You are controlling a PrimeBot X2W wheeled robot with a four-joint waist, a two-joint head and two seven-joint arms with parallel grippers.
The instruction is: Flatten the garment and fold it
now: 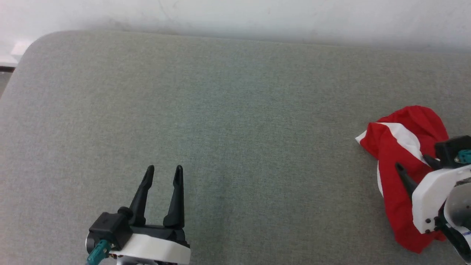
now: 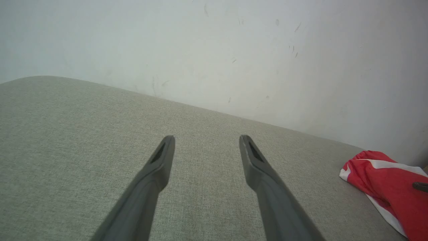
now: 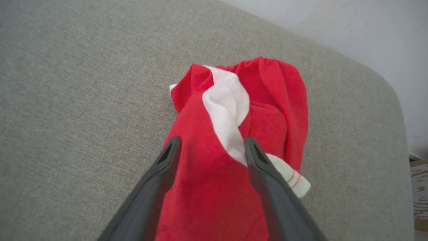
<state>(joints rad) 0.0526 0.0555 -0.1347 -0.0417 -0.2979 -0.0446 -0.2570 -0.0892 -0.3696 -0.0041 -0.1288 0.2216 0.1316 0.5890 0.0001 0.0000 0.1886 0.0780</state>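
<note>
Right wrist view: my right gripper (image 3: pixel 212 140) spread wide, straddling bunched red-and-white garment (image 3: pixel 267 100); touching cloth or not, cannot tell. Head view: garment crumpled at right end of grey cushion (image 1: pixel 235 110). My left gripper (image 1: pixel 164 169) parted too, over cushion, well apart from garment.

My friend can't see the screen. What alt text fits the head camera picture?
A crumpled red garment with a white stripe lies at the far right of a grey fabric surface, the right gripper open over it. The left gripper, also open, sits at lower left above bare fabric; a pale wall runs behind.
</note>
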